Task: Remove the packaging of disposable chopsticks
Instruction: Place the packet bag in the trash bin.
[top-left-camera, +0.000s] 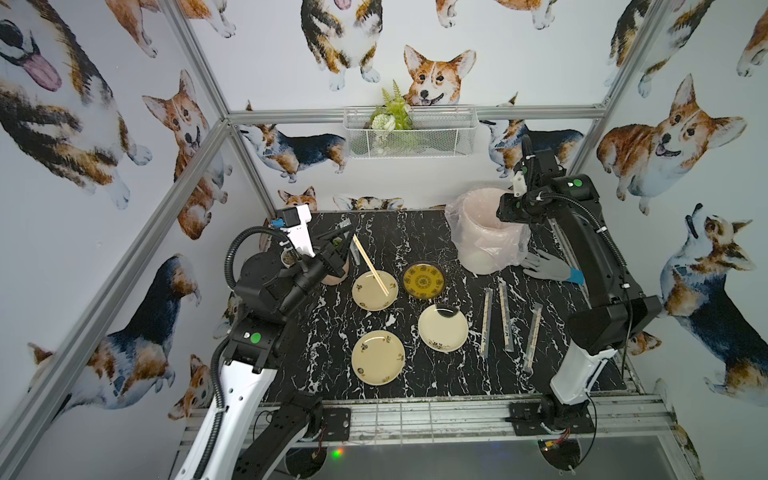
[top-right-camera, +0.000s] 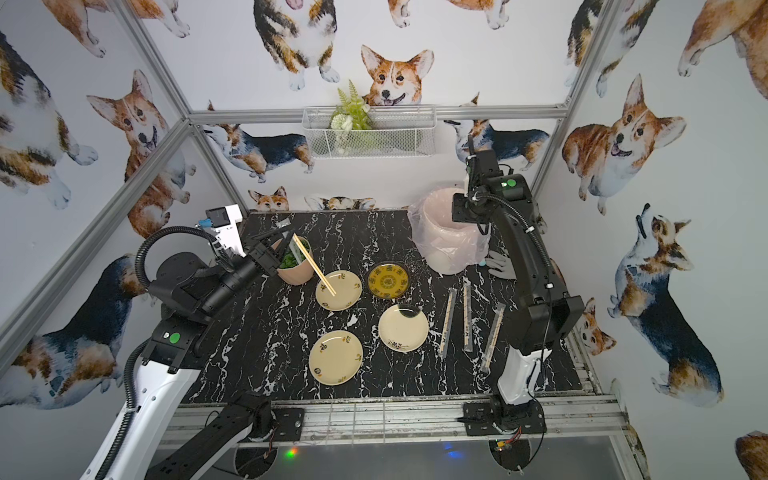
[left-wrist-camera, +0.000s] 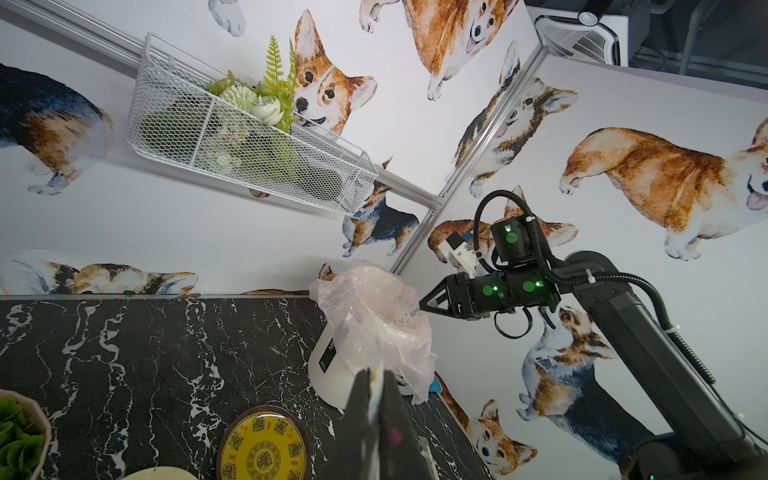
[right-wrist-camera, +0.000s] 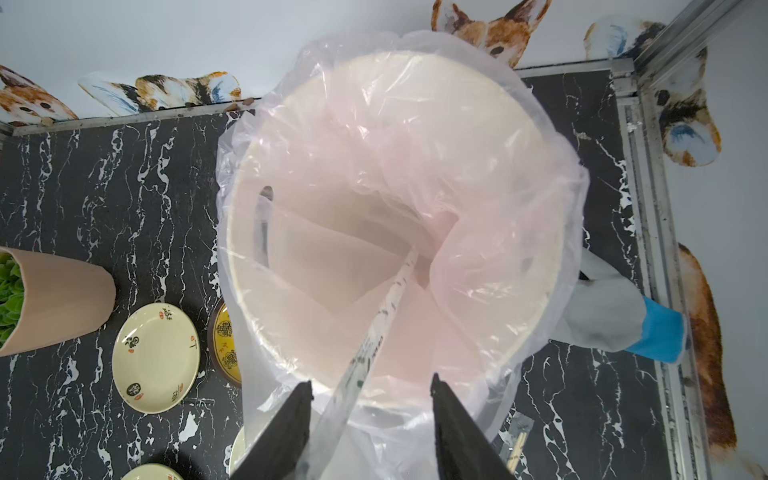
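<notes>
Top view: your left gripper clamps a bare pair of thin pale wooden chopsticks over the cream round plate at 10 o'clock, and three clear-sleeved pairs lie at 4 o'clock. The left wrist view shows its black fingers pressed together. In the right wrist view your right gripper gapes over the white bag-lined bin, with a clear plastic sleeve between its parted jaws.

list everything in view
cream plates: 3, table middle
yellow plate: 1, dark rim, back row
bare chopsticks: 1 pair, tan, slanting over a cream plate
wrapped chopsticks: 3, clear sleeves, right of plates
empty sleeve: 1, clear, hanging into bin
bin: 1, white, pink liner, back right
plant pot: 1, tan, back left
glove: 1, grey, blue cuff, beside bin
wire basket: 1, white, back wall
left gripper: shut on bare chopsticks
right gripper: open, over bin
</notes>
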